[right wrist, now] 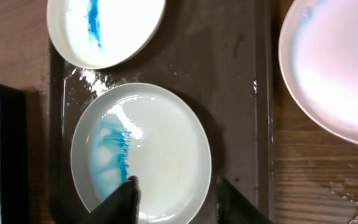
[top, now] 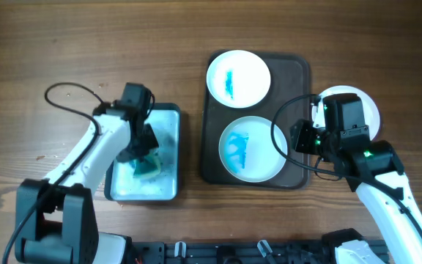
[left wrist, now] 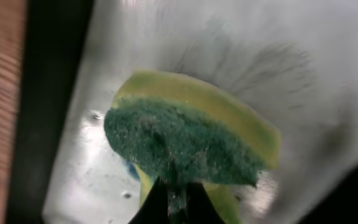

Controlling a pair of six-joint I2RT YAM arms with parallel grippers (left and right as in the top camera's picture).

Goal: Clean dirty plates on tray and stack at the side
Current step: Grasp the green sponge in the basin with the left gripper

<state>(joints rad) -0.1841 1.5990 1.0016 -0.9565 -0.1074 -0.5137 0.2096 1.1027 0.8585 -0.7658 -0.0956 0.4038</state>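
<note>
The dark tray (top: 299, 73) holds two white plates, both smeared blue: a far plate (top: 238, 78) and a near plate (top: 252, 149). A third plate (top: 372, 110) lies on the table right of the tray, mostly white and partly hidden by my right arm. My right gripper (right wrist: 176, 182) hovers partly open just right of the near plate (right wrist: 160, 149). Both fingers are by the plate's right rim over the tray (right wrist: 229, 74). My left gripper (left wrist: 178, 190) is shut on a green-and-yellow sponge (left wrist: 185, 140) in the wet pale teal tray (left wrist: 291, 74).
The pale teal tray (top: 168, 117) with its dark rim sits left of the dark tray, with a strip of wood table between them. Water drops lie on the table by the third plate (right wrist: 334, 68). A black cable loops off my left arm (top: 64, 92).
</note>
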